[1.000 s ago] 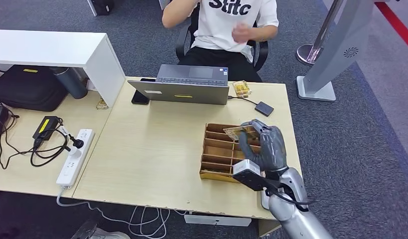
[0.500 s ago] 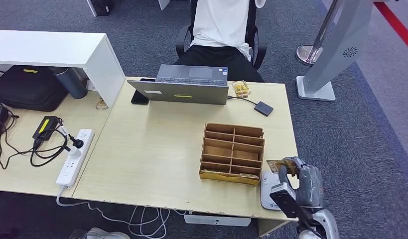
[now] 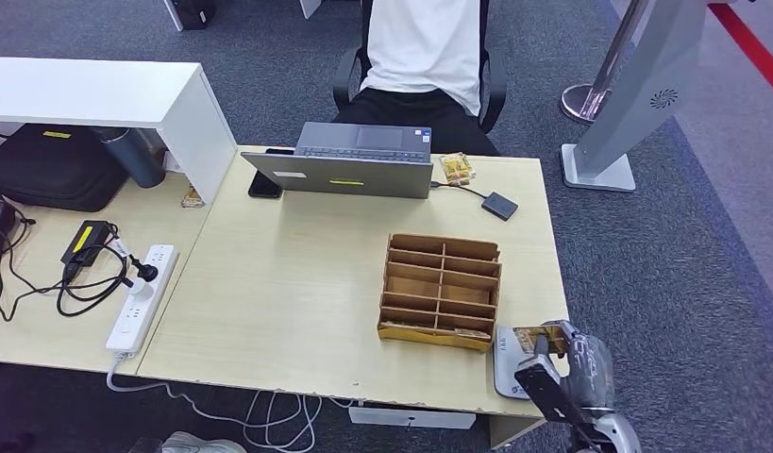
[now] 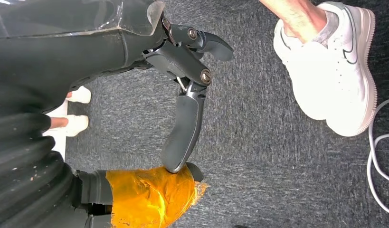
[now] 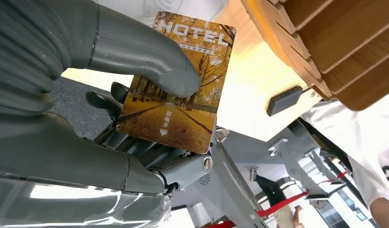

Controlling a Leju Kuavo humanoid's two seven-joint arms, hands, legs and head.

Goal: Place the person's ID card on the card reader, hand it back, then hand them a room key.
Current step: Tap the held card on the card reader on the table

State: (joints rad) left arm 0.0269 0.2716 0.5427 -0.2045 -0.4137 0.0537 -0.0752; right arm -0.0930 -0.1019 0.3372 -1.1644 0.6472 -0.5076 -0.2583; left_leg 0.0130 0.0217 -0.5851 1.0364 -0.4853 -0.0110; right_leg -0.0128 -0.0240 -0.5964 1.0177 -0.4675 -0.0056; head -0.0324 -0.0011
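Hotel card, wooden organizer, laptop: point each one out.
hotel card [image 5: 183,90]: right wrist view, on its printed autumn-tree face.
wooden organizer [image 3: 442,289]: head view, on a middle divider.
laptop [image 3: 349,176]: head view, on the back of its lid.

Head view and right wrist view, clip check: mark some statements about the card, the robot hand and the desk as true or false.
1. The right robot hand holds a card printed HOTEL. True.
2. The wooden organizer has cards in every slot. False: its visible slots look empty.
3. The laptop sits on the desk's far side, in front of the seated person. True.
4. The right robot hand hovers over the laptop. False: it is at the desk's near right corner, beside the organizer.
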